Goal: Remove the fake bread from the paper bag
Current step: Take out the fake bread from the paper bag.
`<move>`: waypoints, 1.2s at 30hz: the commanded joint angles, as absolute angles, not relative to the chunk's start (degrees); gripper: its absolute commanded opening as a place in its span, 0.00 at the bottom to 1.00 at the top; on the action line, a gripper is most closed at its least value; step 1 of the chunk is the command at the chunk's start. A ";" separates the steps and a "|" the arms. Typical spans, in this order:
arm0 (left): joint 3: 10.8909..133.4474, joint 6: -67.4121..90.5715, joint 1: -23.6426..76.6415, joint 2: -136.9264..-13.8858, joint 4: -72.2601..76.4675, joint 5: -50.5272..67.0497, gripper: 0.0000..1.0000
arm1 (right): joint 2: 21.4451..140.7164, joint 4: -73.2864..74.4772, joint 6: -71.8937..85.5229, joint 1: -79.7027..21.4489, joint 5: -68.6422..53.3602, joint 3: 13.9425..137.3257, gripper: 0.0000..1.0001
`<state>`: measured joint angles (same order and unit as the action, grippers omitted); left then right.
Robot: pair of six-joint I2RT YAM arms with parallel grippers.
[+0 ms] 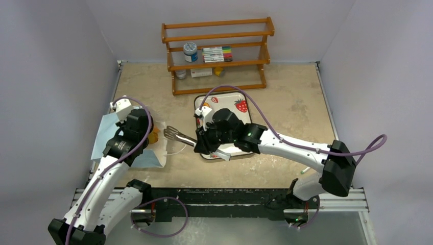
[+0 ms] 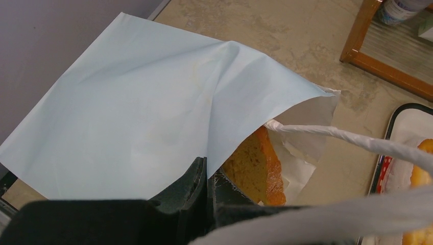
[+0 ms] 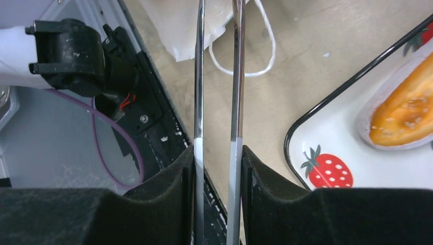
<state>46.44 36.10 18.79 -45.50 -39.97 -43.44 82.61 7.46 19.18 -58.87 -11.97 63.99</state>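
**A:** The blue paper bag point(image 2: 143, 107) lies on the left, its mouth facing the tray point(image 3: 357, 168). An orange-brown piece of fake bread point(image 2: 255, 168) sits just inside.

**B:** I'd send the tongs point(image 1: 179, 136) in low and clear of the cord handle point(image 2: 332, 135).

**A:** And the claws?

**B:** The right gripper point(image 3: 218, 153) is squeezed narrow on the tong arms. The left gripper point(image 2: 207, 173) is pinched on the bag's upper edge, propping the mouth open.

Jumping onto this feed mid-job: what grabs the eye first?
The right gripper clamps metal tongs, aimed left at the mouth of the light blue paper bag. The left gripper pinches the bag's edge, with an orange-brown bread piece showing inside. A golden piece lies on the strawberry-print tray.
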 commanded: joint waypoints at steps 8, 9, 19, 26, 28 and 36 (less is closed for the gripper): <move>49.95 33.99 18.47 -45.41 -35.80 -40.84 0.00 | 85.45 -0.32 22.62 -59.24 -20.40 63.23 0.37; 50.07 33.90 18.48 -45.48 -35.73 -40.67 0.00 | 85.70 -0.50 22.75 -59.24 -20.50 63.15 0.37; 49.91 33.91 18.48 -45.77 -35.09 -39.48 0.00 | 88.42 -1.16 22.48 -59.24 -20.99 62.84 0.40; 50.70 33.43 18.54 -46.05 -35.07 -39.38 0.00 | 90.30 -1.53 22.75 -59.24 -22.10 63.06 0.41; 50.76 33.39 18.46 -46.07 -35.07 -39.19 0.00 | 90.93 -1.75 22.84 -59.28 -22.15 63.38 0.41; 50.69 33.11 18.54 -46.36 -34.90 -38.68 0.00 | 92.91 -2.39 23.20 -59.09 -22.06 64.72 0.42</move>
